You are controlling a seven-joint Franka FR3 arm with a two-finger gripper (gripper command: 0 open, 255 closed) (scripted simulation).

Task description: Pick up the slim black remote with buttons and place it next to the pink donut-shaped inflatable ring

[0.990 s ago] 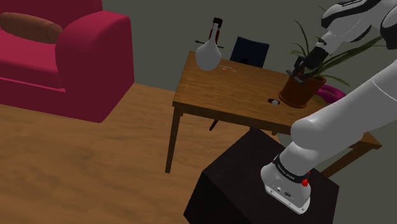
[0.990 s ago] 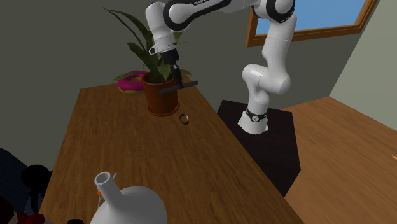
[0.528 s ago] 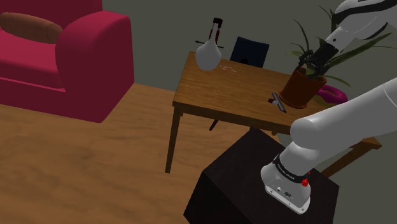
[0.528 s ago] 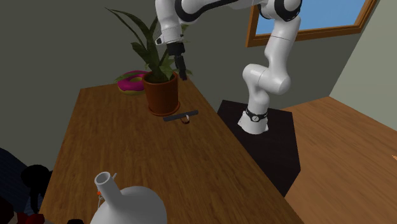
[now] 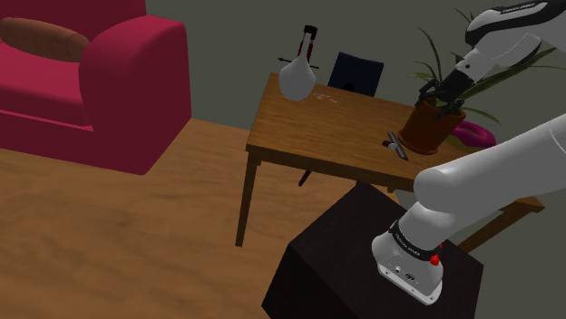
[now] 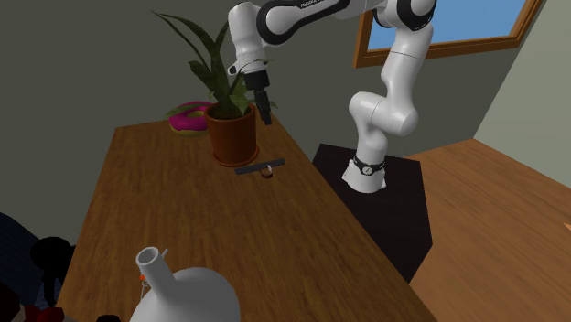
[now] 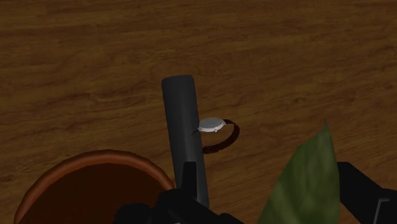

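Firstly, shoulder view: we see the claw released, empty, hovering by the plant pot. Second exterior view: the black remote lies on the worktop, the pot standing between it and the pink ring. Wrist view: the remote rests across a wristwatch.

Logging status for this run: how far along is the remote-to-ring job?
Done: nothing that counts; the black remote lies on the table touching a wristwatch, beside the plant pot. In hand: nothing; the gripper hangs open above the pot's edge. Left: grasp the remote, carry it past the pot, set it beside the pink ring on the far side.
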